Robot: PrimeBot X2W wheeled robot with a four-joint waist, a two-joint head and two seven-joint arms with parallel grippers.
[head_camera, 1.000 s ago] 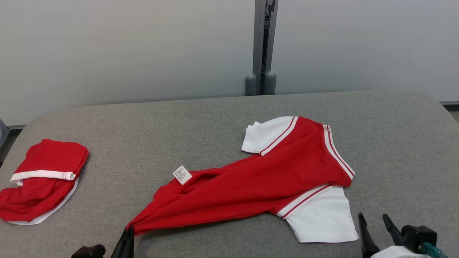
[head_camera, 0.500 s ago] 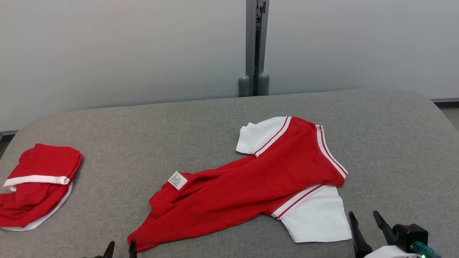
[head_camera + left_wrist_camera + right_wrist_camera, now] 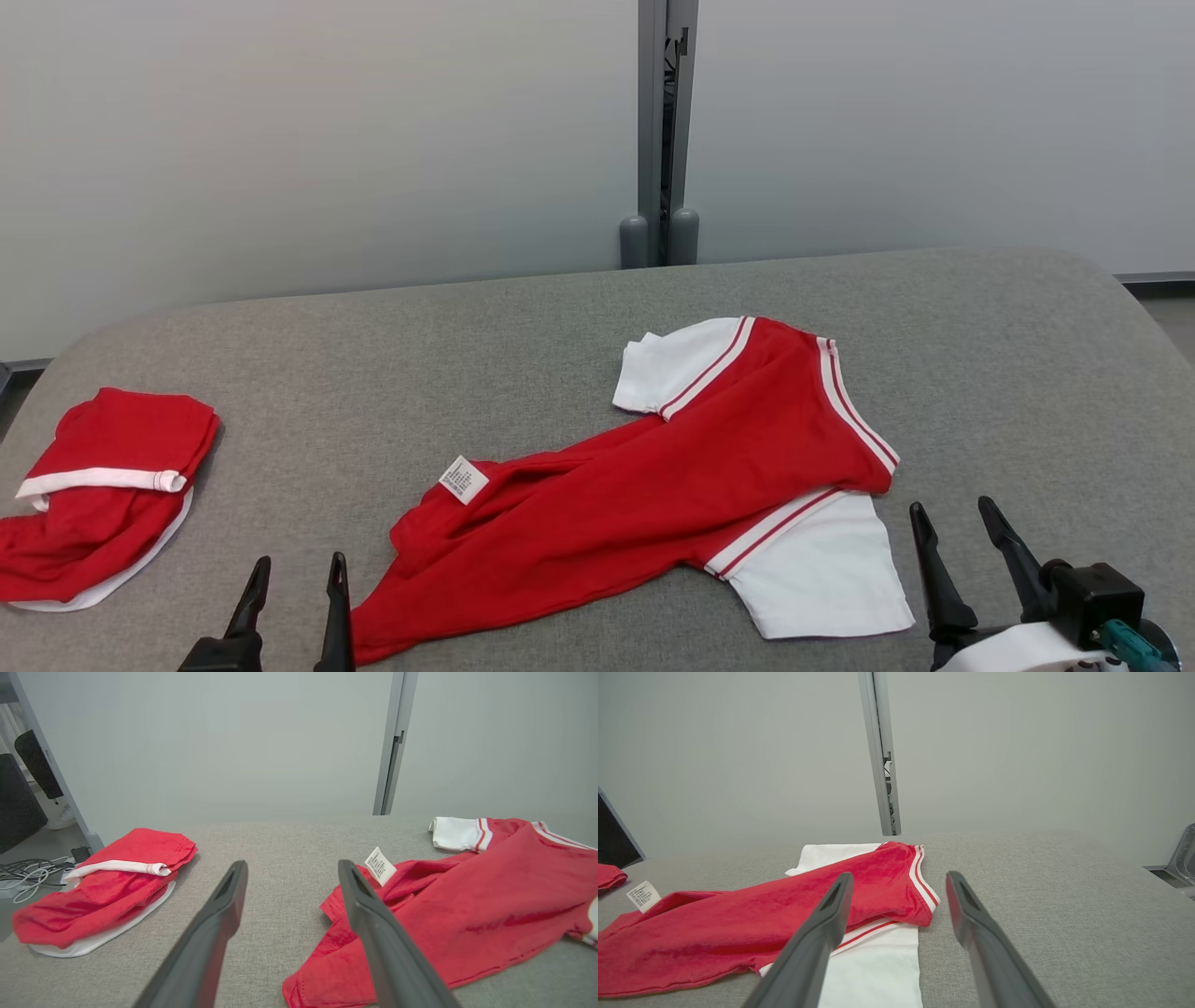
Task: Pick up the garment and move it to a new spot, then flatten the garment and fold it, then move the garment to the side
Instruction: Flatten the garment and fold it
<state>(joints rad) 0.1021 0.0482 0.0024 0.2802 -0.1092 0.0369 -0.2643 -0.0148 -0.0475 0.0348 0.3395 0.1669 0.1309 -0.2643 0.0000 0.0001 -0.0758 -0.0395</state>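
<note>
The garment (image 3: 653, 495) is a red shirt with white sleeves and striped trim, lying twisted and stretched across the middle of the grey table (image 3: 467, 373). A white care label (image 3: 463, 480) sticks out at its left side. My left gripper (image 3: 295, 564) stands open just left of the shirt's near corner, nothing between its fingers. In the left wrist view the garment (image 3: 467, 910) lies right of the open left gripper (image 3: 289, 870). My right gripper (image 3: 952, 513) is open just right of the near white sleeve. The right wrist view has the garment (image 3: 784, 914) left of the right gripper (image 3: 899, 879).
A second red and white garment (image 3: 103, 485) lies bunched at the table's left edge, also the left pile (image 3: 103, 886) in the left wrist view. A grey post (image 3: 661, 131) stands behind the table against the pale wall. Cables lie on the floor at far left (image 3: 23, 872).
My left gripper has opened and let go of the shirt's near corner, which now lies slack on the table. The camera has shifted a little.
</note>
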